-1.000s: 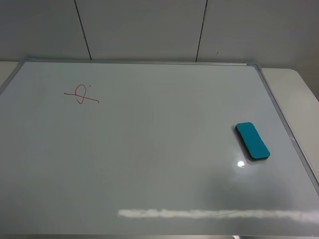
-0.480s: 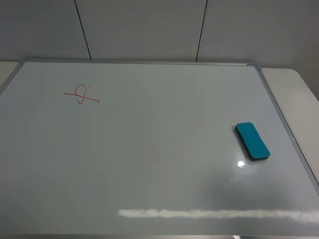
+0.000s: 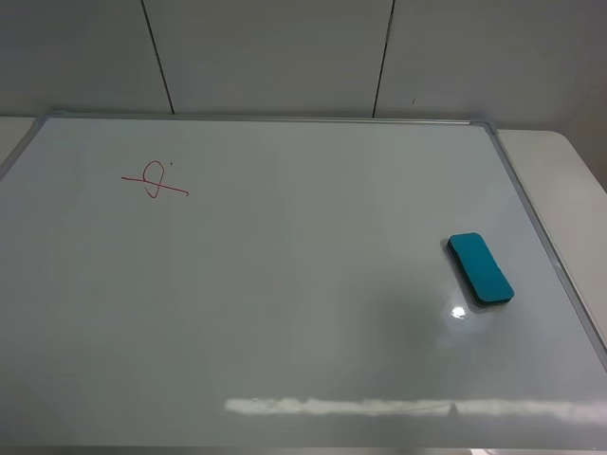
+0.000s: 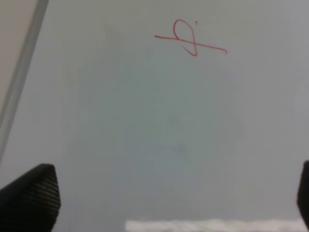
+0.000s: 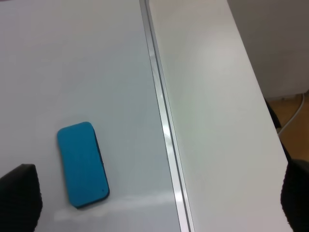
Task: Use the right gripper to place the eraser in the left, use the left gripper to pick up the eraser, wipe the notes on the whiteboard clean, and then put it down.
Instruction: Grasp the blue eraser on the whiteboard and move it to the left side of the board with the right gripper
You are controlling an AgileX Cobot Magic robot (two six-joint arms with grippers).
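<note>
Glossy whiteboard carries the teal eraser near its right edge. Both the left gripper and the right gripper gape wide, empty. It looks light and rigid; pinch across its long sides.

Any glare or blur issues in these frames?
Exterior high: sharp; a glare band along the near edge of the glossy white silver-framed whiteboard, plus a hot spot beside the teal oblong eraser. Left wrist: soft focus, but the red marker scribble is legible. Right wrist: eraser clear, frame glints.
</note>
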